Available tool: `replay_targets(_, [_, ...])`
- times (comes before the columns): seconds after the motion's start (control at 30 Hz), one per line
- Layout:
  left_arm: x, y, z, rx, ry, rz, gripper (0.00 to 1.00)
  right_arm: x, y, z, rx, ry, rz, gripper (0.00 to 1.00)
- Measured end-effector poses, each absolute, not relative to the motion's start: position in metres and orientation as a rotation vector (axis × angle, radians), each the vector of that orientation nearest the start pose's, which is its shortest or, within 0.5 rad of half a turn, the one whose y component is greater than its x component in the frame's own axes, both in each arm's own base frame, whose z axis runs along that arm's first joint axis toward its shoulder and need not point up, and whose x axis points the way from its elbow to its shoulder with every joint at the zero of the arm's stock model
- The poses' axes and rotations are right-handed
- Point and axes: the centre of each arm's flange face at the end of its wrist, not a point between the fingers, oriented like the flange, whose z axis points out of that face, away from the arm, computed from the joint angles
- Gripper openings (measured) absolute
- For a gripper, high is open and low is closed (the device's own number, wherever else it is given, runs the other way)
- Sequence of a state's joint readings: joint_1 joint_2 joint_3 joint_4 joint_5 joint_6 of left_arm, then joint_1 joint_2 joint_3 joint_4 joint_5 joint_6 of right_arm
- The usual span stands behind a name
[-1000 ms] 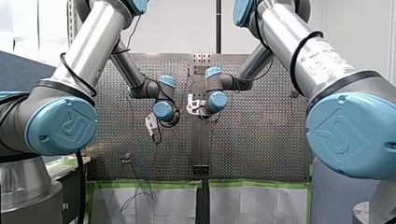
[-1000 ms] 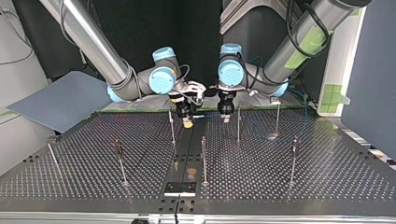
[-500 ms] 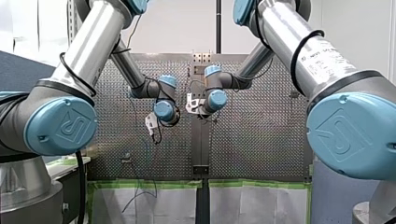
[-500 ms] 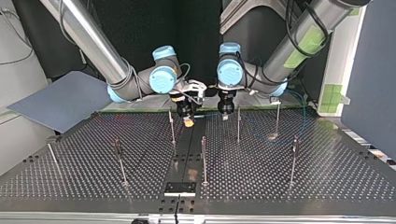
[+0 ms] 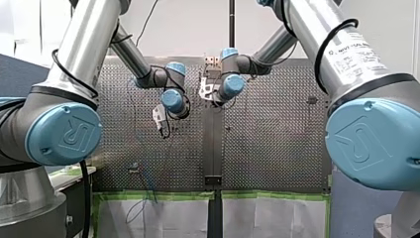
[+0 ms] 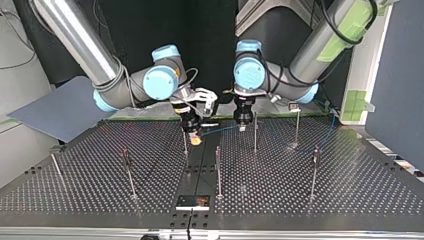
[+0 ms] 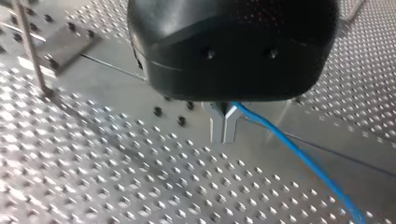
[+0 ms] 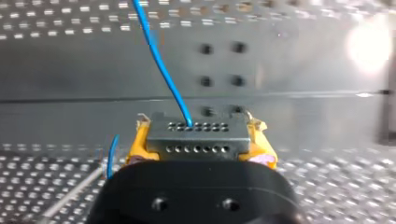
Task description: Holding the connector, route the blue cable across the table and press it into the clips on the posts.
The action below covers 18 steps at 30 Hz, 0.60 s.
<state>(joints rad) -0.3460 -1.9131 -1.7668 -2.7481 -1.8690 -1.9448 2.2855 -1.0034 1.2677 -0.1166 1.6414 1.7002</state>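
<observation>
- The connector (image 8: 196, 135), a grey block with two rows of small holes, is gripped on both sides by the yellow pads (image 8: 138, 140) of the right claw (image 8: 198, 140), which is closed on it.
- The blue cable (image 8: 161, 65) is seen leaving the connector's upper face and running away over the perforated worktop (image 6: 300, 200).
- In the top view, the right claw (image 6: 194, 136) is held low over the worktop's central strip, just beside a thin post (image 6: 184, 137). The connector is carried clear of the surface.
- The metal fingers (image 7: 218, 128) of the left claw (image 7: 224, 128) are pressed together. The blue cable (image 7: 299, 158) is caught at their base and trails off across the worktop.
- In the top view, the left claw (image 6: 242, 126) is placed near the right one, and a short span of cable (image 6: 220, 129) is stretched between them.
- Another post (image 6: 255, 132) stands just beside the left claw. Whether the cable is touching it cannot be told.
</observation>
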Motion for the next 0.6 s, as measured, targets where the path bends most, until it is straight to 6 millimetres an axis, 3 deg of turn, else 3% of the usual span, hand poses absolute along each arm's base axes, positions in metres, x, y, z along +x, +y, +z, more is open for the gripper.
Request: replay_targets(0.6, [0.461,-0.284,0.343,-0.223,1.579,-0.34,0.0,0.511,-0.404,0.411,1.729,-1.054,1.671,0.0])
